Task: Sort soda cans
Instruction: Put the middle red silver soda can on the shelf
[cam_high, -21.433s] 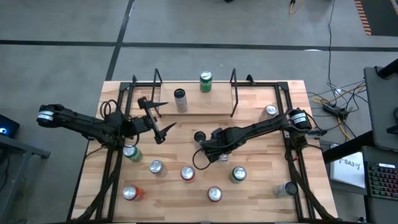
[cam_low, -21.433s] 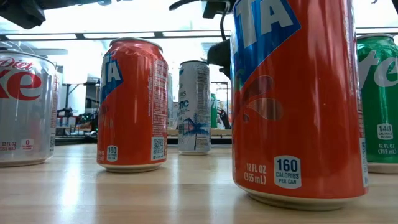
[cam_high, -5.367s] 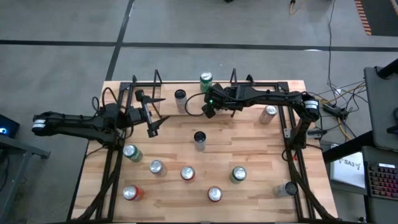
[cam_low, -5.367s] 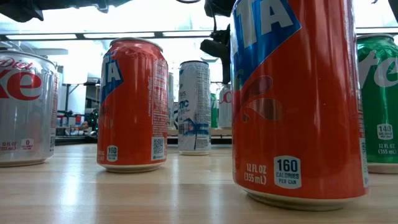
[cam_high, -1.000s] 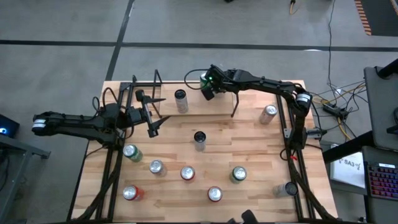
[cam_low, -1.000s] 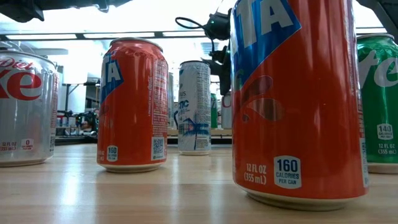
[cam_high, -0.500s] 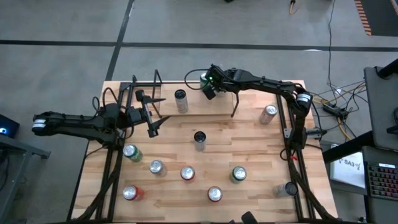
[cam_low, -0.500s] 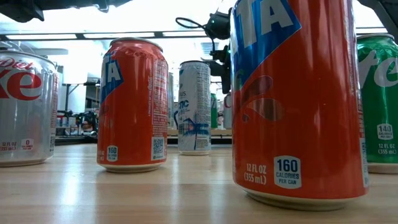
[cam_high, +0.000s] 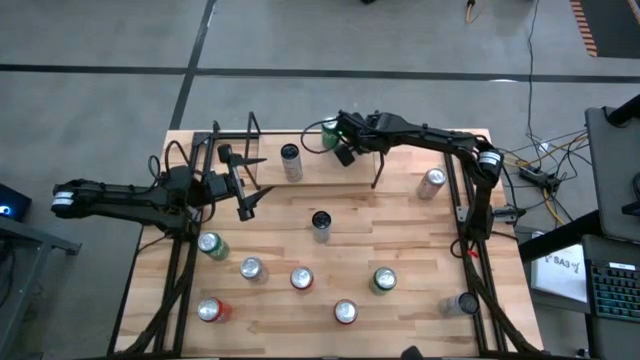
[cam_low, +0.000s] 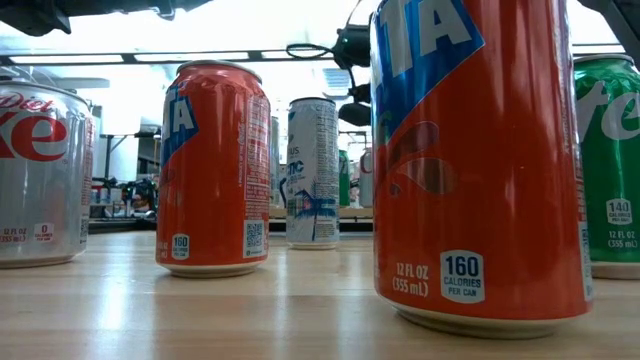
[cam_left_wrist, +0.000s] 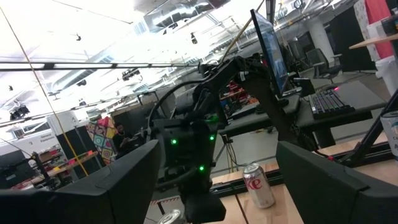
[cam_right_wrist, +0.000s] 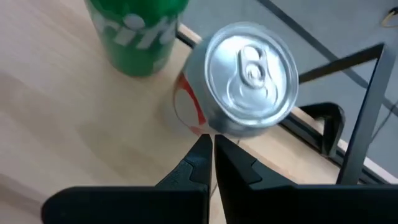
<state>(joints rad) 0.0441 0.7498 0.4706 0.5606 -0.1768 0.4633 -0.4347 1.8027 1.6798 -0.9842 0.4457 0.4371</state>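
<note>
R gripper (cam_right_wrist: 211, 142) over far-edge cans, jaws clenched empty.
Silver-topped can (cam_right_wrist: 239, 84) stands beside green Sprite can (cam_right_wrist: 138, 34) at surface's (cam_high: 400, 300) far edge; other cans spread near edge. L gripper (cam_high: 245, 180) waits at left, jaws released. Risk: R's shut jaws swing low, clip silver can, topple it into Sprite.

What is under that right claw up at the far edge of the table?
Below the shut right gripper stands a silver can with red print, and beside it a green can, both upright on the wooden table. From above, the arm covers the silver can, but most of the green one shows.
</note>
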